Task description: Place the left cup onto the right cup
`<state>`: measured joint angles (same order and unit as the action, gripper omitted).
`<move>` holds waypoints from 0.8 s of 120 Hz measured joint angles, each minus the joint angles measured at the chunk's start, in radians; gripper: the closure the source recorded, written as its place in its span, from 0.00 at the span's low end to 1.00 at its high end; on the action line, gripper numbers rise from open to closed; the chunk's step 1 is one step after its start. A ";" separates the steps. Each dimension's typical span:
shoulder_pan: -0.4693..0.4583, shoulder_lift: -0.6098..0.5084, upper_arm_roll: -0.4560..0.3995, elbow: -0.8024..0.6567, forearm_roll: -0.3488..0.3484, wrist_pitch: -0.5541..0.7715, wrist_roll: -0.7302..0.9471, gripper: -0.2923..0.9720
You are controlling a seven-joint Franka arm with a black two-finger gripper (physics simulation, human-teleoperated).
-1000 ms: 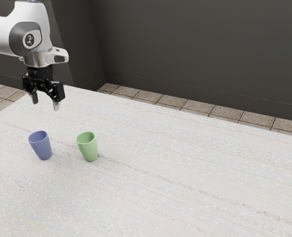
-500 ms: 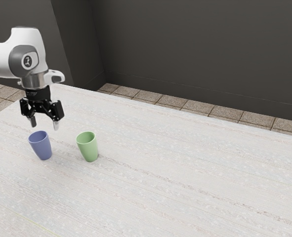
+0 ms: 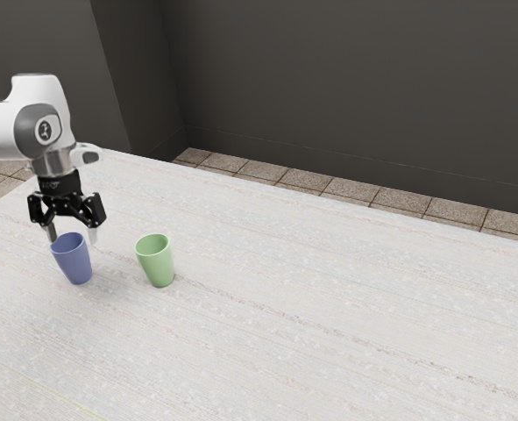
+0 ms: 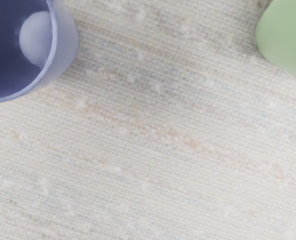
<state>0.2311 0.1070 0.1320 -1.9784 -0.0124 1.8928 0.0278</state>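
While gripper (image 3: 71, 237) gapes over blue cup (image 3: 72, 261) rim, green cup (image 3: 155, 260) apart.

In the wrist view, the frame's edge cuts the blue cup (image 4: 17, 45), so you see part of its rim and inside. The green cup (image 4: 285, 37) is cut too, leaving a slice of its side. The arm (image 3: 13, 123) runs off the exterior view's left, and the desk (image 3: 329, 307) off its lower edge.
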 joint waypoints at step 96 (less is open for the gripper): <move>0.040 0.123 0.000 0.013 -0.009 0.235 0.033 0.23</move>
<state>0.2707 0.2304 0.1319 -1.9655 -0.0216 2.1281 0.0603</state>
